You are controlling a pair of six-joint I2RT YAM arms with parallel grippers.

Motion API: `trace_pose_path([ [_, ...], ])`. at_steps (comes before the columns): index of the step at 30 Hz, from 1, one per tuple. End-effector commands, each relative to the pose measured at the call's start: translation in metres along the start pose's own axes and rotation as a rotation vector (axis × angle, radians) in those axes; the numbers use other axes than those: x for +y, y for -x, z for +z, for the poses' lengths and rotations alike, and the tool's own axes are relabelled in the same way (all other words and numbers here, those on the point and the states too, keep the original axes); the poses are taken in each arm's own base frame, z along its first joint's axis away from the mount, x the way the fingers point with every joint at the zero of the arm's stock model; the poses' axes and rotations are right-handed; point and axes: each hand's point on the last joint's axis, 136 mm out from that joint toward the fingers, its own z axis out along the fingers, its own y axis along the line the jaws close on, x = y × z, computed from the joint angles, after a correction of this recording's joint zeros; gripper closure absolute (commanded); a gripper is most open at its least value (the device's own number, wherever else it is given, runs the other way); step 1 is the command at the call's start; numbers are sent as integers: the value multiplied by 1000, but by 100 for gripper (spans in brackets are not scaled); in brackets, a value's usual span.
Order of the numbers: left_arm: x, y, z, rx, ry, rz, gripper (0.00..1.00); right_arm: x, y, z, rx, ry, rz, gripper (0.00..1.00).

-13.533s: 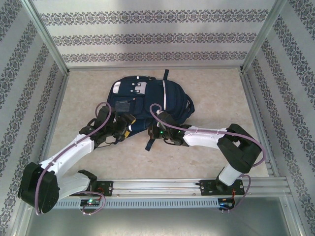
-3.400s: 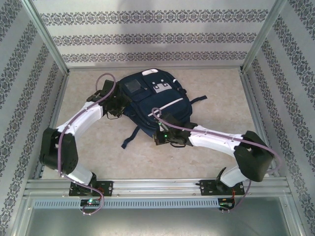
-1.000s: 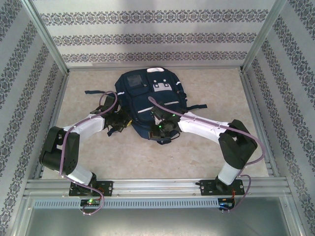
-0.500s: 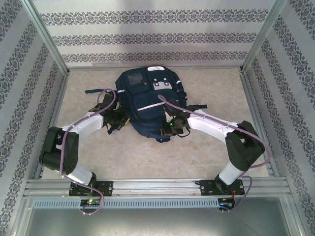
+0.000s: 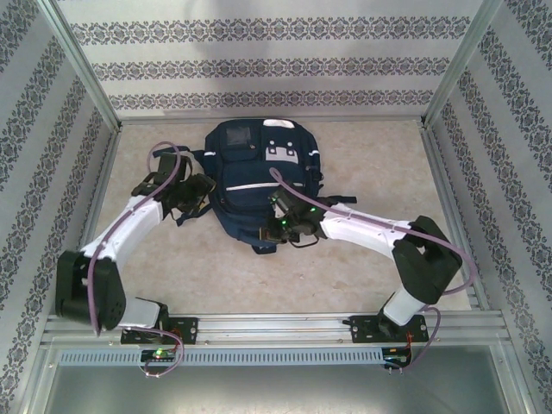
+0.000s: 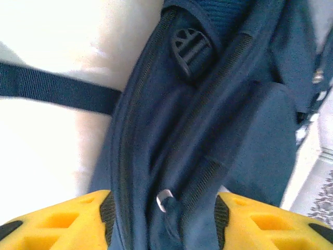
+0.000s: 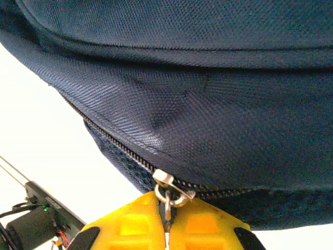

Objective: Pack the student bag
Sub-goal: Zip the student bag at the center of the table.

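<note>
Student bag (image 5: 259,168) lies flat on the surface (image 5: 371,172), towards the far side, front patches up, between the two arms.

Step in hand, as we judge it: working a zip. Right gripper (image 7: 166,207) is closed on the zip pull (image 7: 168,195) at the bag's near edge, its yellow fingers pinched together around the small metal tab. Left gripper (image 6: 163,205) sits at the bag's left flank with its fingers standing apart and the side seams between them. We read it as open. We cannot tell whether the pads touch the fabric.

We see nothing loose on the surface to pack, and from above the bag looks shut. So we cannot tell whether the zip is meant to run open or closed.

Next move, in our view: the right arm draws the pull along the curved track and keeps the tab from slipping out of the pinch. The left needs a firm hold on the bag's side to brace it, or the whole bag may slide along with the pull.

What each view adds:
- Top view gives the layout: the bag's position and both arms bent in on it.
- Right wrist view gives the pinch on the tab and the zip teeth running left.
- Left wrist view shows a strap (image 6: 52,88) lying out over the surface, a round buckle (image 6: 190,49), and a second metal tab (image 6: 163,200) between the fingers.
</note>
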Motion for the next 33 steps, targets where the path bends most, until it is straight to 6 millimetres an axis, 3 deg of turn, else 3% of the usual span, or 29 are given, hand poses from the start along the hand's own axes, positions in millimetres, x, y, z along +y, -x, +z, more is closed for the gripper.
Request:
trace_pose_path([
  [1, 20, -10, -22, 10, 32, -43, 40, 45, 21, 6, -80, 98, 56, 100],
  [8, 39, -38, -26, 105, 10, -138, 35, 73, 27, 26, -92, 145, 75, 100],
  [16, 47, -42, -6, 125, 14, -181, 37, 85, 22, 42, -76, 137, 62, 100],
  [20, 42, -40, 6, 132, 10, -173, 42, 84, 18, 48, -64, 128, 57, 100],
  [29, 40, -42, 39, 136, 71, -124, 42, 77, 15, 54, -61, 112, 48, 100],
  [31, 42, -40, 47, 138, 85, -117, 45, 75, 14, 54, -60, 102, 40, 100],
  [33, 45, -40, 52, 140, 95, -116, 57, 72, 14, 54, -60, 89, 34, 100],
])
